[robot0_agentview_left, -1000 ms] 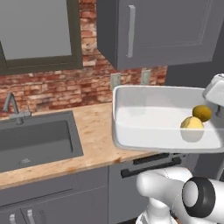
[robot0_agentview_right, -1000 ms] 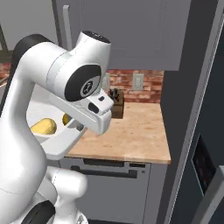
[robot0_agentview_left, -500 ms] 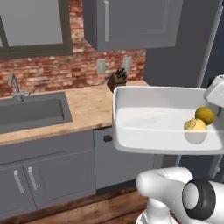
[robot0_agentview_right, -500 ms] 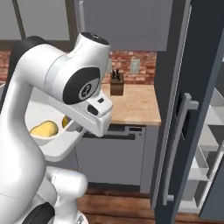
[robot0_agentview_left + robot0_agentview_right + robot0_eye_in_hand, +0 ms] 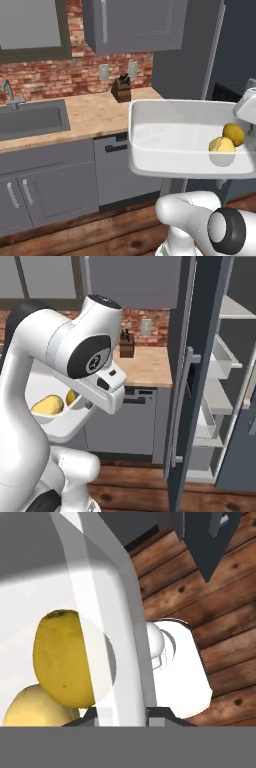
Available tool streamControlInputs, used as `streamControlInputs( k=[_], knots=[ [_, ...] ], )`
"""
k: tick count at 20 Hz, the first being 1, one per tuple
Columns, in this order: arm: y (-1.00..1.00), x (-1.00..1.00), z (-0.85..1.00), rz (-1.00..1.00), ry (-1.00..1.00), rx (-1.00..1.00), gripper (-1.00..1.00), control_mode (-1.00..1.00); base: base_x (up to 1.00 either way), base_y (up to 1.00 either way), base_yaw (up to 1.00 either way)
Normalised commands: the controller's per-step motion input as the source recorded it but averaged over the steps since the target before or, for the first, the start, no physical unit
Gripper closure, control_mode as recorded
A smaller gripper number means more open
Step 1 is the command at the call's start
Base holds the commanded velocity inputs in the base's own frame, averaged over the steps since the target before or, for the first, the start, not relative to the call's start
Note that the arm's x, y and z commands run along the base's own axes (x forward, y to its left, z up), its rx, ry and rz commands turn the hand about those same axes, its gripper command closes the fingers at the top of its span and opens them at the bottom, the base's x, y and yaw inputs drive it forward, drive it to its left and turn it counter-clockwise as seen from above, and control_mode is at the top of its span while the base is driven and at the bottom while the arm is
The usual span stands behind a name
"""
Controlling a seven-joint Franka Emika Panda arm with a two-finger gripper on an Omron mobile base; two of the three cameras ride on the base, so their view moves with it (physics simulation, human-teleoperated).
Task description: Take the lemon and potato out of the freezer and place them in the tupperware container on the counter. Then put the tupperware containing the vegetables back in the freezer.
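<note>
Tupperware container (image 5: 175,145): one, off counter (image 5: 95,117), rim clamped in closed gripper (image 5: 121,712). Contents: one lemon (image 5: 233,134), one potato (image 5: 221,146), touching.

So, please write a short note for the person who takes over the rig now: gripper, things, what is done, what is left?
Gripper: shut on the rim of the tupperware container, which it holds in the air, off the counter.
Lemon and potato: both inside the container, side by side at the gripper's end.
Freezer: door open, shelves in sight in the right base view.
Done: both items are loaded and the container is lifted.
Left: set the container on a freezer shelf, then release.
</note>
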Motion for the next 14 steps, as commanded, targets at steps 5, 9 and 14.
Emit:
streamControlInputs(
  k=[5, 9, 14],
  knots=[
    [0.0, 0.0, 0.0, 0.0, 0.0, 0.0, 1.0, 1.0, -0.12, -0.83, 0.0],
    [0.0, 0.0, 0.0, 0.0, 0.0, 0.0, 1.0, 1.0, -0.31, -0.74, 0.0],
    [0.0, 0.0, 0.0, 0.0, 0.0, 0.0, 1.0, 1.0, -0.25, -0.65, 0.01]
  ],
)
